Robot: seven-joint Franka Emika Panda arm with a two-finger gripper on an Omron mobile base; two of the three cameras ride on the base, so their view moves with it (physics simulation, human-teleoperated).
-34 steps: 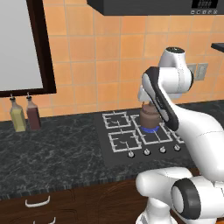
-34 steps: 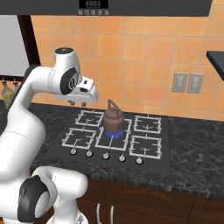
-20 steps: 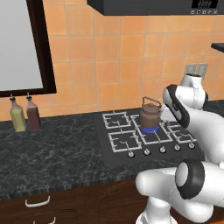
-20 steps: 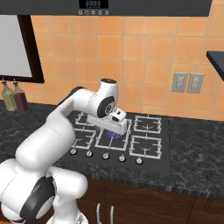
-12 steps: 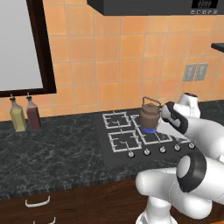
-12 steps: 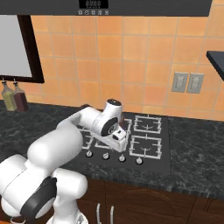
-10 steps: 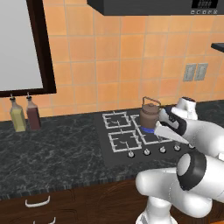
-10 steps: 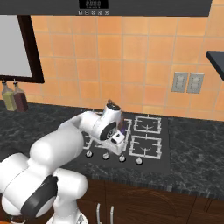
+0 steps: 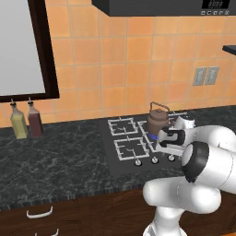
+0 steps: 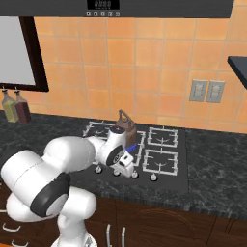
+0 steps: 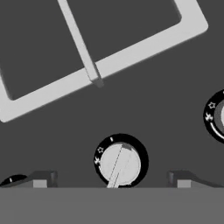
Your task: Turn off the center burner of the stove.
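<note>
Stove (image 9: 120,159) set in the dark counter (image 9: 55,166); center burner (image 10: 131,146) glows blue under a brown kettle (image 9: 157,119), mid cooktop. Gripper (image 11: 112,180) hangs low over the near knob row, fingers (image 11: 40,178) spread wide, holding nothing. Hand view: a silver knob (image 11: 119,164) with a raised bar sits between the tips, just ahead of them, apparently untouched. Judged rigid, small, smooth, likely slippery. Best pinched across the bar's flat sides, then twisted. Whether this is the center burner's knob cannot be confirmed.
</note>
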